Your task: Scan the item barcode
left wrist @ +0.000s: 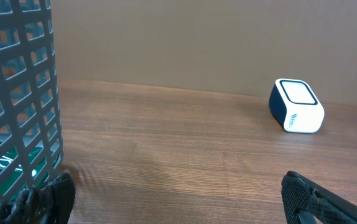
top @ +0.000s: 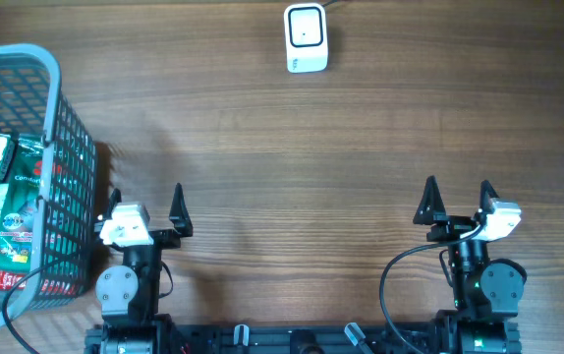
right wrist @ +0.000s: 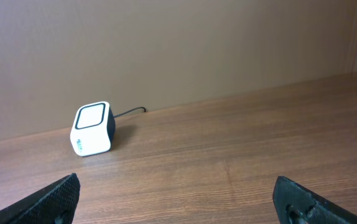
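Observation:
A white barcode scanner (top: 306, 38) with a dark body stands at the far middle of the wooden table; it also shows as the scanner (left wrist: 296, 106) in the left wrist view and the scanner (right wrist: 92, 129) in the right wrist view. Packaged items (top: 9, 211), green and red, lie inside the grey basket (top: 54, 118) at the left. My left gripper (top: 147, 205) is open at the near left, just right of the basket, holding nothing. At the near right my right gripper (top: 458, 201) stands open over bare wood. Both are far from the scanner.
The basket's grid wall (left wrist: 18, 99) fills the left edge of the left wrist view, close to my left finger. A dark cable (right wrist: 130, 112) runs from the scanner toward the back wall. Bare wood lies between the arms and the scanner.

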You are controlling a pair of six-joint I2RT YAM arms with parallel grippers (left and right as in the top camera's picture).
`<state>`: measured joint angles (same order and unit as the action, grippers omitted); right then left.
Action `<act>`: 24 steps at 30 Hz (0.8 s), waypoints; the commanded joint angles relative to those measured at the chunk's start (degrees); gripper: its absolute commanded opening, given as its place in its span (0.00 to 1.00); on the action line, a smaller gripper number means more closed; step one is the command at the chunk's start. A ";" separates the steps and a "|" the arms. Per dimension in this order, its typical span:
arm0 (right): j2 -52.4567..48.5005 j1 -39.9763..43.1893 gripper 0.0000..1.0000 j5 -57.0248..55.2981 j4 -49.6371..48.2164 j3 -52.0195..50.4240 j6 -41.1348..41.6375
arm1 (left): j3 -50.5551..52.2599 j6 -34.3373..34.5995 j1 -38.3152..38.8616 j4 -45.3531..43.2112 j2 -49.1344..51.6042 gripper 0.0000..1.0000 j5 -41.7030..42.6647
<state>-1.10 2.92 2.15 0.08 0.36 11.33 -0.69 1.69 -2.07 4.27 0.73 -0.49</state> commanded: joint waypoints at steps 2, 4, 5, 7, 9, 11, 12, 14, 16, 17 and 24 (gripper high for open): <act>0.28 -0.22 1.00 0.46 -0.13 -0.07 0.68 | 0.37 0.70 -0.35 -0.02 -0.35 1.00 0.70; 0.31 -0.22 1.00 0.46 -0.13 -0.07 0.70 | 0.37 0.70 -0.35 -0.02 -0.35 1.00 0.70; 0.28 -0.22 1.00 0.46 -0.11 -0.07 0.70 | 0.37 0.70 -0.35 -0.02 -0.35 1.00 0.70; 0.28 -0.22 1.00 0.46 -0.13 -0.07 0.70 | 0.37 0.70 -0.35 -0.02 -0.35 1.00 0.70; 0.28 -0.22 1.00 0.44 -0.13 -0.07 0.68 | 0.37 0.70 -0.35 -0.02 -0.35 1.00 0.70; 0.28 -0.22 1.00 0.46 -0.13 -0.07 0.68 | 0.37 0.70 -0.35 -0.02 -0.35 1.00 0.70; 0.31 -0.22 1.00 0.46 -0.13 -0.07 0.68 | 0.37 0.70 -0.35 -0.02 -0.35 1.00 0.70; 0.31 -0.22 1.00 0.46 -0.13 -0.07 0.70 | 0.37 0.74 -0.35 0.00 -0.35 1.00 1.18; 0.28 -0.22 1.00 0.46 -0.11 -0.07 0.68 | 0.37 0.76 -0.31 -0.07 -0.35 1.00 3.28; 0.28 -0.22 1.00 0.44 -0.13 -0.07 0.68 | 0.37 0.76 -0.31 -0.37 -0.35 1.00 5.90; 0.28 -0.22 1.00 0.46 -0.13 -0.07 0.70 | -0.17 3.98 -0.31 -7.08 -0.35 1.00 29.24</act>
<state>-1.10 2.92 2.13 0.08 0.36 11.33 -0.54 2.11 -2.07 -1.28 0.75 16.97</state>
